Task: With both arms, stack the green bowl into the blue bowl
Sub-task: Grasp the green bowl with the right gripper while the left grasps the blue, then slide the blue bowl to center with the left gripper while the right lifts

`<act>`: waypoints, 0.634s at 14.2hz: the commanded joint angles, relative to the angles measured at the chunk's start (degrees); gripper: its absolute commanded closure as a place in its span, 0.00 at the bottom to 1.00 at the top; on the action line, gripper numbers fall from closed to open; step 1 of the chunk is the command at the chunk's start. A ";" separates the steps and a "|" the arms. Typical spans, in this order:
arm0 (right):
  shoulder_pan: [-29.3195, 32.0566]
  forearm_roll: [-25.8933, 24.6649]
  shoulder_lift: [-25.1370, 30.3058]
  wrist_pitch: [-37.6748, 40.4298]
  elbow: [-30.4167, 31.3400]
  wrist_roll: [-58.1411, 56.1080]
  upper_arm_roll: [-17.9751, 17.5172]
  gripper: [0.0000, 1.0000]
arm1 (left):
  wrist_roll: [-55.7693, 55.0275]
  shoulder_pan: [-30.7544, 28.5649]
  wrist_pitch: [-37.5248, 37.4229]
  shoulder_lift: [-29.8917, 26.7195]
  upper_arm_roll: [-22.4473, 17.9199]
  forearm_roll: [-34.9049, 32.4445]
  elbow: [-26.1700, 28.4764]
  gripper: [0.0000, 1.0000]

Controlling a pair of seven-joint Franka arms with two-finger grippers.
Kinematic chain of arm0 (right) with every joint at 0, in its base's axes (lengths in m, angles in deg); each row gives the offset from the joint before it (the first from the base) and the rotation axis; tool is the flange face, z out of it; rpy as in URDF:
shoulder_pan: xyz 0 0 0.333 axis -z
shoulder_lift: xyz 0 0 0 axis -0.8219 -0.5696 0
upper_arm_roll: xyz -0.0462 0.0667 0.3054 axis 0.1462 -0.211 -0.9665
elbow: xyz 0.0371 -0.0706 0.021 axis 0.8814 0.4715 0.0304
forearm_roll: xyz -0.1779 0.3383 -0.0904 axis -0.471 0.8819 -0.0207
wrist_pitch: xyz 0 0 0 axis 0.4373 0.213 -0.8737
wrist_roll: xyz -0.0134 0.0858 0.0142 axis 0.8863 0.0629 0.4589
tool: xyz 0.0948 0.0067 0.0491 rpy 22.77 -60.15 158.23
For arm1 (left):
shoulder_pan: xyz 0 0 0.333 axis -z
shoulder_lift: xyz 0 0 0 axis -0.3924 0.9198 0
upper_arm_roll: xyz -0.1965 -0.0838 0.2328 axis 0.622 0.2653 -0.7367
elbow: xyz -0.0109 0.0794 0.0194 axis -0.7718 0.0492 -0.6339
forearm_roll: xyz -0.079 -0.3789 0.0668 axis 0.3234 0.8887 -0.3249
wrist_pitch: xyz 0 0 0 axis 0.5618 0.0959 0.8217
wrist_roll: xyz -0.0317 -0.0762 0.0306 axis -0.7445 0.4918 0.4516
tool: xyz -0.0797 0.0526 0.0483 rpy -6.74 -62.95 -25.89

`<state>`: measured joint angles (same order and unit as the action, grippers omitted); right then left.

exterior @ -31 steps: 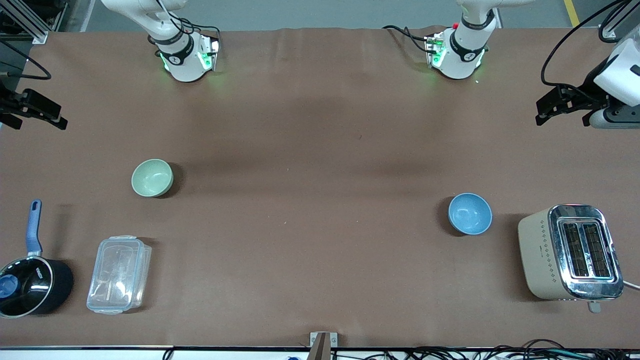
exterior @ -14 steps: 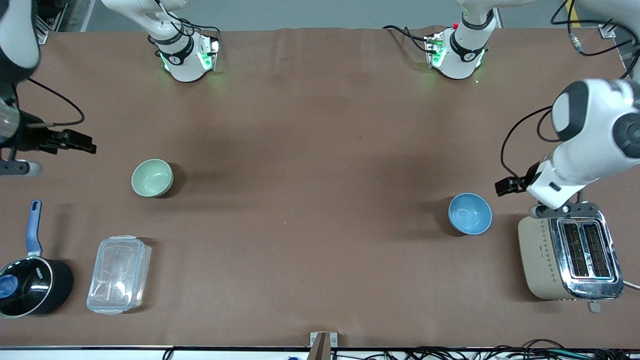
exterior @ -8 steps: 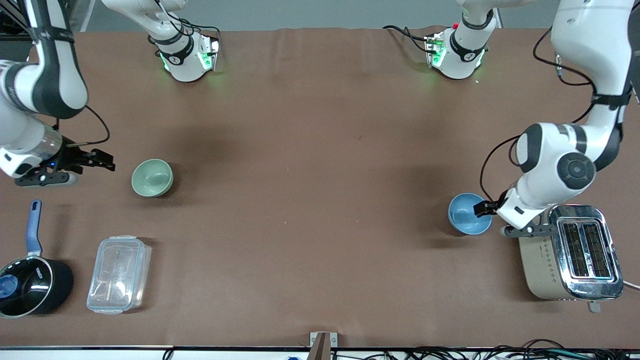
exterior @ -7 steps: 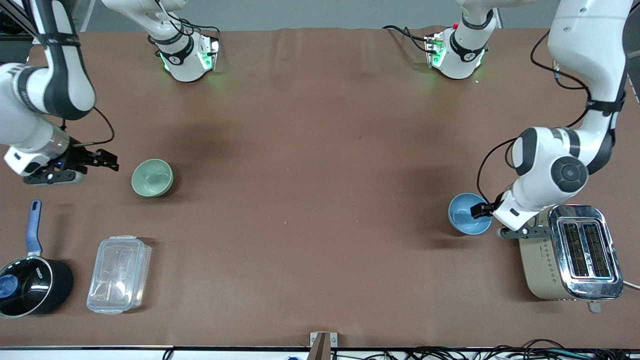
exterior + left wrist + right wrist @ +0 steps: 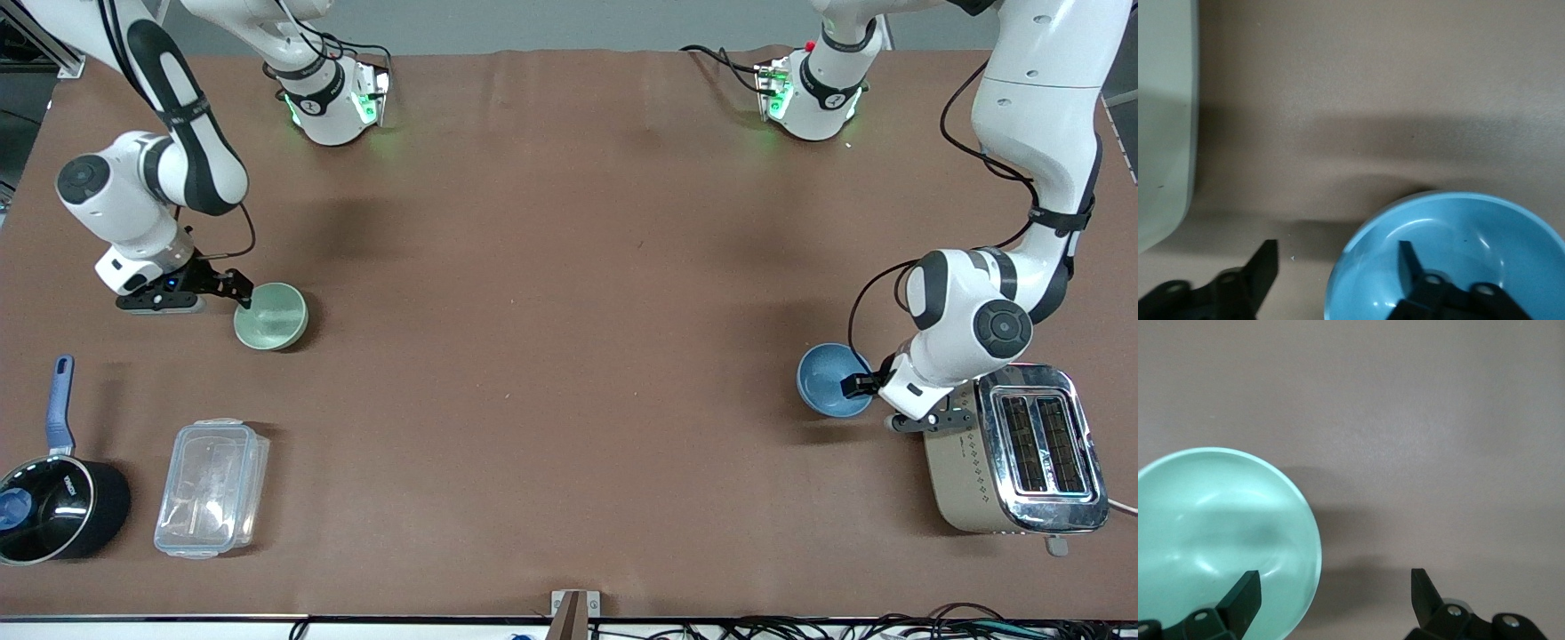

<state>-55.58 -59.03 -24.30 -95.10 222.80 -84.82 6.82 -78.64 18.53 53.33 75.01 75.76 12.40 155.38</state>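
Note:
The green bowl (image 5: 271,316) stands upright on the brown table toward the right arm's end. My right gripper (image 5: 242,296) is open at its rim; in the right wrist view one finger (image 5: 1245,592) is over the inside of the green bowl (image 5: 1218,533) and the other is outside it. The blue bowl (image 5: 831,380) stands upright toward the left arm's end. My left gripper (image 5: 858,385) is open at its rim; in the left wrist view one finger (image 5: 1408,257) is inside the blue bowl (image 5: 1458,247) and the other (image 5: 1265,265) is outside.
A beige toaster (image 5: 1013,449) stands right beside the blue bowl and the left wrist. A black saucepan with a blue handle (image 5: 53,507) and a clear plastic container (image 5: 212,487) lie nearer to the front camera than the green bowl.
Both arms have come in from the table's ends and lowered. The right gripper has reached the green bowl's rim, the left gripper the blue bowl's rim. The bowls have not moved.

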 commanded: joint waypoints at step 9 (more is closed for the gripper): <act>-0.93 3.31 -3.23 -0.80 -0.48 0.05 -0.79 0.49 | -19.75 1.67 -0.04 -0.56 9.75 -0.85 -4.31 1.00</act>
<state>-56.18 -56.88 -27.58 -96.15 222.36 -84.81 6.33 -90.36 19.26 53.79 74.77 81.83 12.41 152.23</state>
